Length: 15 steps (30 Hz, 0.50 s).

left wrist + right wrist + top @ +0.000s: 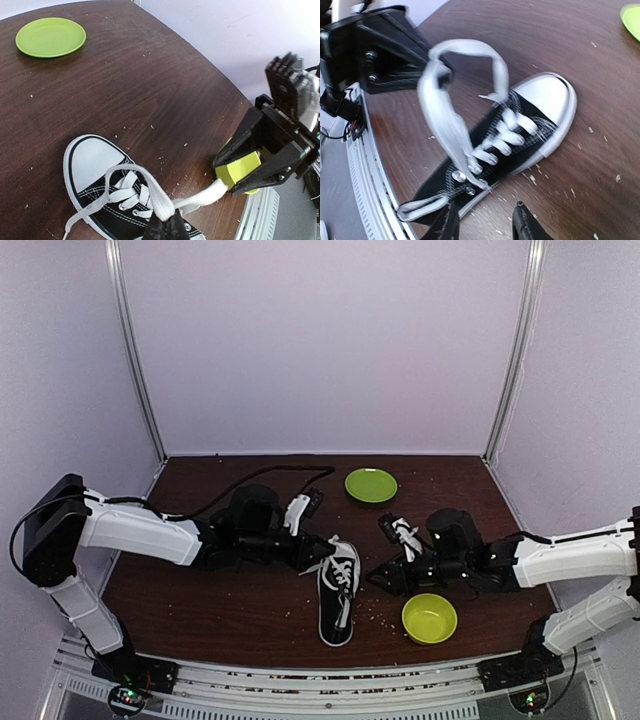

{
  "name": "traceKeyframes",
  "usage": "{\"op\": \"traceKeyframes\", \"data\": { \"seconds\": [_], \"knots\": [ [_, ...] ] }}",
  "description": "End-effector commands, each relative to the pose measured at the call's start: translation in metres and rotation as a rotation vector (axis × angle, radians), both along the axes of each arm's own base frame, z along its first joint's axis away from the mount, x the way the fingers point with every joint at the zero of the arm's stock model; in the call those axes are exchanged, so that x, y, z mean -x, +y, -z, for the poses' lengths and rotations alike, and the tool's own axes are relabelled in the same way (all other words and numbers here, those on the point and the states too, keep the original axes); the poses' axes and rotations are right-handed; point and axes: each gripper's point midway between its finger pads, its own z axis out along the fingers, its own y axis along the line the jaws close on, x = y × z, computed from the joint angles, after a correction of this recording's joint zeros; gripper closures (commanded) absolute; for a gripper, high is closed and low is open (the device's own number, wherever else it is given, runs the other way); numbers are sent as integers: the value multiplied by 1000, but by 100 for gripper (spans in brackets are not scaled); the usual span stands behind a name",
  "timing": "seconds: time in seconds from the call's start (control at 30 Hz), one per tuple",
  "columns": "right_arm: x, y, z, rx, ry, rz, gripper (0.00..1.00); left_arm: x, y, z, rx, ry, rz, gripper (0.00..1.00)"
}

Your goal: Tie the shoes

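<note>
**Left pincer** (165,221): pressed together on the lace (150,186), which is pinched at the top of a raised loop above the eyelets. It is placed just left of the sneaker's front end.

**Right pincer** (485,221): fingers spread, with nothing gripped between them. It is placed just right of the sneaker, low over the surface. A free lace end is seen running towards it; whether the two touch cannot be told.

**Sneaker** (337,608): black canvas low-top, white rim, lying sole-down between the two pincers in the near middle of the surface. The long axis runs near to far, slightly slanted. The white toe cap (92,161) is pointed away from the arm bases, towards the back wall; the heel is turned to the near edge.

**Plate** (371,485): green, set far back on the surface, well apart from the sneaker; only its bare face is shown.

**Bowl** (429,618): yellow-green, set near the front edge, just beside the right pincer; only its plain inner wall is seen.

**Surface** (230,592): dark brown wood grain, dotted with pale crumbs, bordered at the near edge by a metal rail (300,680).

**Room**: pale lilac walls (320,340), with metal uprights (135,350) at the back corners.
</note>
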Motion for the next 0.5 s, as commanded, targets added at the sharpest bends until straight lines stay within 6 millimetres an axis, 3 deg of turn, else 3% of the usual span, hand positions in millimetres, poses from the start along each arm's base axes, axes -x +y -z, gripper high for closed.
{"op": "traceKeyframes", "data": {
  "seconds": [0.0,0.2,0.47],
  "knots": [
    [-7,-19,8,-59,16,97,56,-1,3,-9,22,-31,-6,100],
    [-8,2,6,-125,47,39,44,0,3,-10,24,-35,-3,100],
    [-32,21,12,-105,17,48,50,-1,2,-12,31,-35,-5,100]
  ]
}}
